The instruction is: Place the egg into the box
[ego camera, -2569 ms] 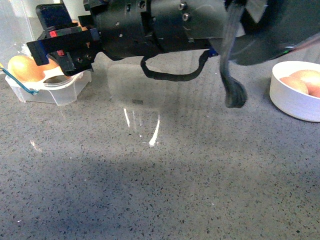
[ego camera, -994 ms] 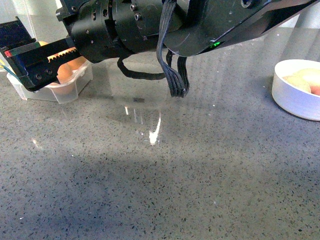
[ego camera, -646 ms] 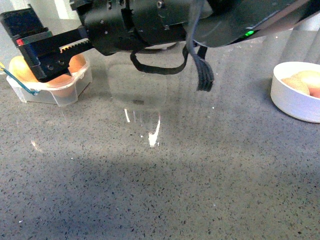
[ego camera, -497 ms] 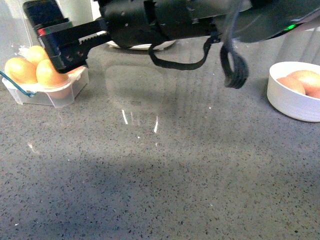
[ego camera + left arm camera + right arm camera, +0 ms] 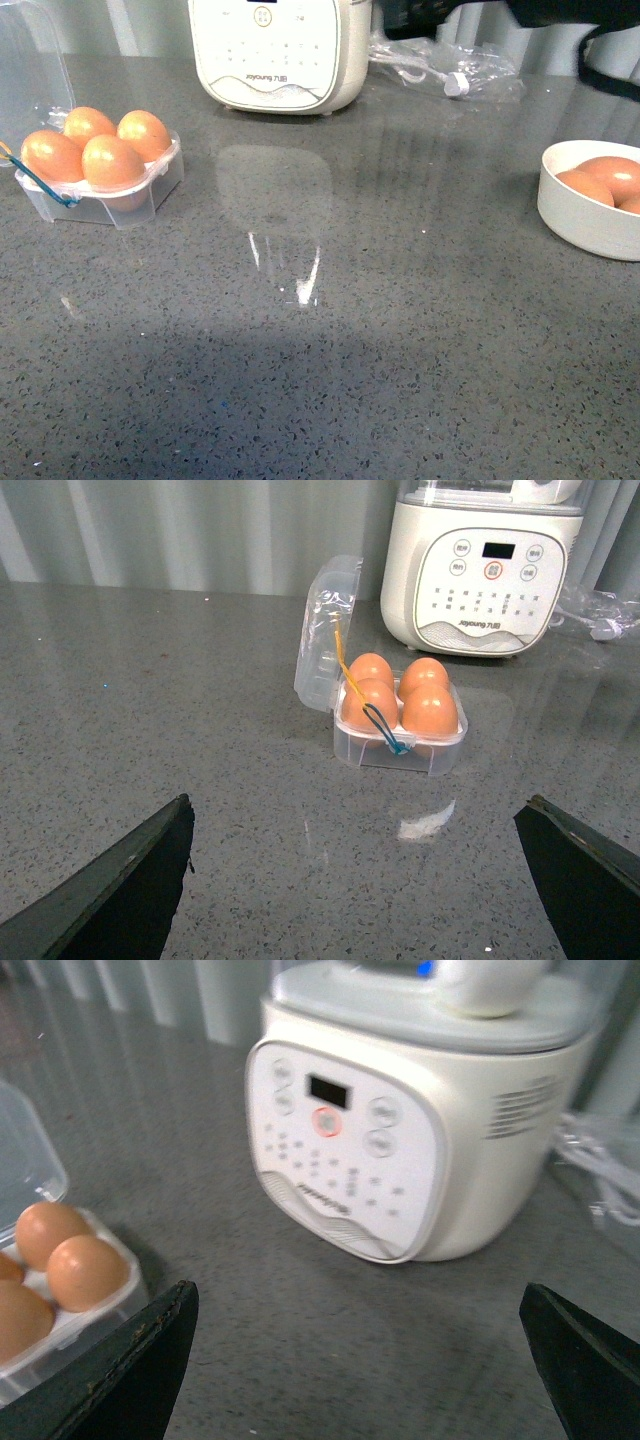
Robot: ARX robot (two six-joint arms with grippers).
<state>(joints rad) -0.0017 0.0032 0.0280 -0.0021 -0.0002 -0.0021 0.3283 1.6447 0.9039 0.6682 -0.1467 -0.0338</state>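
Left pincer (image 5: 355,815) and right pincer (image 5: 357,1300) both gape empty. Left of the white electric cooker (image 5: 278,50), the clear plastic four-cell box (image 5: 142,196) holds an orange-brown egg (image 5: 110,160) in every cell. Only the front view shows the round white bowl (image 5: 572,216), far right of it.

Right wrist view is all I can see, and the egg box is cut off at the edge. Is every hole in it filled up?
Observer: Yes. The left wrist view shows the whole box, with four eggs, one in each cell.
Operator: Is anything lying on the eggs?
Observer: A thin wire, yellow then blue, runs from the open lid down across one egg.
Operator: Are there more eggs somewhere?
Observer: Yes. The front view shows a white bowl far over on the right with more eggs in it.
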